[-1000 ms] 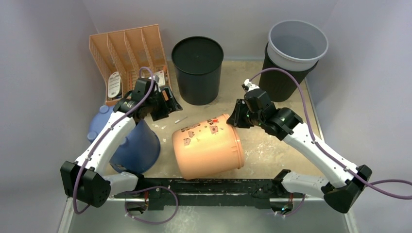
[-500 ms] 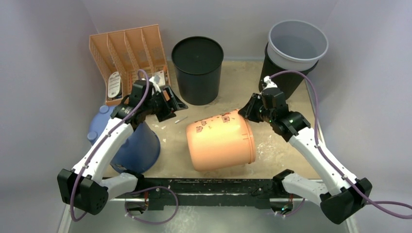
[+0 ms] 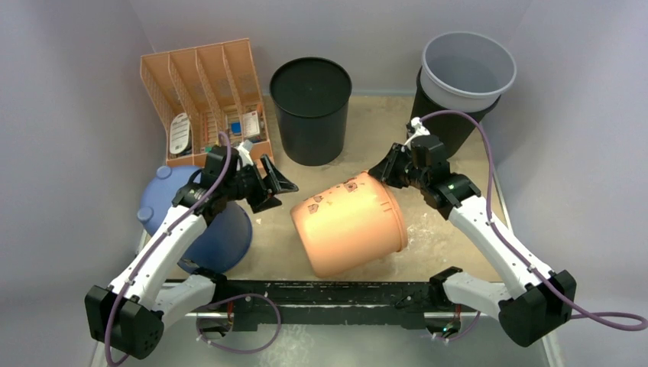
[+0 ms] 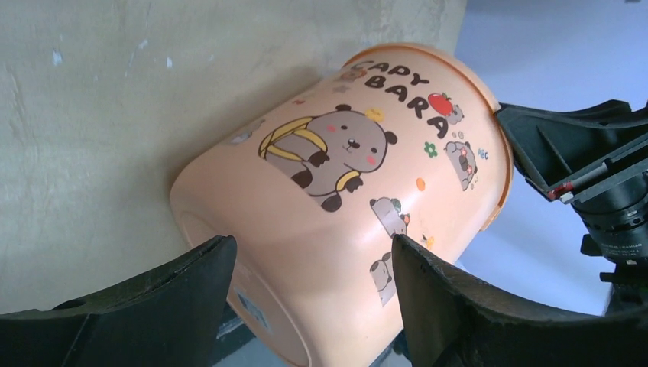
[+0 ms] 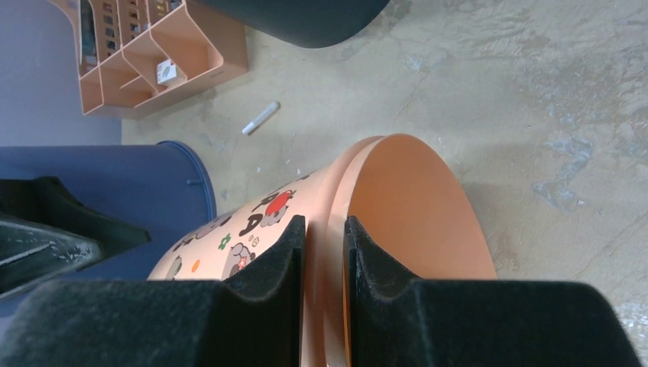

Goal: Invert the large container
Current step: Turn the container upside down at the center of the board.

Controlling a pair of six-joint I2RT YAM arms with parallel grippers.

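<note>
Task object: large peach plastic bucket with capybara stickers, lying tilted on its side near the centre of the beige table.
Object orientation: open rim toward the right arm, closed base toward the left arm; sticker side faces up and to the left.
Right gripper: pinching the bucket's rim, jaws nearly together, with 1 black padded finger on the outside wall and the other inside the opening.
Left gripper: jaws spread wide, holding nothing, just beside the bucket's base end. In the left wrist view the 2 fingers frame the base; contact cannot be confirmed.
Rear left: orange plastic slotted file organiser with small items in its compartments.
Rear centre: black round plastic bin, well apart from the peach bucket.
Rear right: grey round plastic bin nested in a black bin.
Near left: blue plastic bucket, under the left arm.
Loose item: small white stick on the table between the organiser and the peach bucket.
</note>
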